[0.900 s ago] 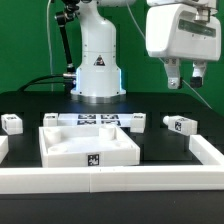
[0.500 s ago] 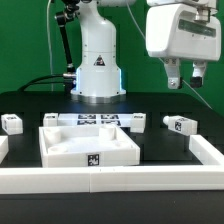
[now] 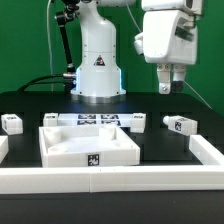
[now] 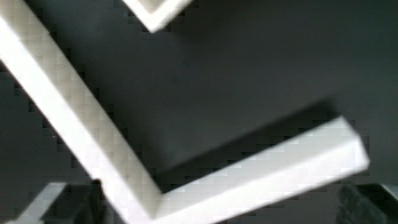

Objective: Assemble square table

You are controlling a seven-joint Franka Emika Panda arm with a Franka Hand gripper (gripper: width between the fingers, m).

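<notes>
- White plastic, tray-shaped: the square table top (image 3: 90, 147) lies flat on the black table (image 3: 168, 150), rim up. It sits near the front, about midway across the exterior view.
- I see one peg leg (image 3: 11, 123) lying well off to the exterior view's left and a second leg (image 3: 178, 125) off to its right, both apart from the top.
- Two more legs lie just behind the top, a third leg (image 3: 50, 119) near its back-left corner and a fourth leg (image 3: 140, 121) near its back-right one.
- The marker board (image 3: 95, 121) lies between those two.
- The white border rail (image 3: 110, 182) runs along the front edge and turns back on the right.
- The gripper (image 3: 171, 84) hangs high above the table's right side, jaws spread wide, nothing between them.
- My wrist view is blurred; it shows a corner of the rail (image 4: 107, 130) over black surface.
- The arm's base (image 3: 97, 65) stands behind the board.
</notes>
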